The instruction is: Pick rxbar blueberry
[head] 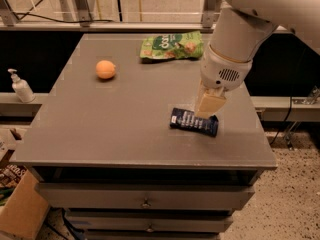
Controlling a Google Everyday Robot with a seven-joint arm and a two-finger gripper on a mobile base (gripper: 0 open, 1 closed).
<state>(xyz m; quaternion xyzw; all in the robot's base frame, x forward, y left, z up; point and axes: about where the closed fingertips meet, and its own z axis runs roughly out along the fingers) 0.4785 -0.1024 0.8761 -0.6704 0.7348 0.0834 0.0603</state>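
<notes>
Drawers (145,196): under the worktop, nearest the camera, both shut.
Worktop (110,129): grey and flat; it carries the bar, the orange fruit and the snack bag.
Rxbar blueberry (192,122): dark navy wrapper with white lettering, lying flat on the worktop near the right front, slightly askew.
Tool (207,106): beige tip on the white arm, pointing down at the far edge of the bar, touching it or just above it.
Tool state: cannot tell whether open, closed or gripping.
Orange fruit (105,69): left of centre, well apart from the bar.
Green snack bag (171,46): far edge of the worktop, behind the arm, not the target.
Pump bottle (20,86): on a ledge off the left side.
Done, by judgement: approach made, tool placed over the right item.
Left, by judgement: secure the grip and raise the bar; no lift is evident, as the wrapper rests on the surface.
</notes>
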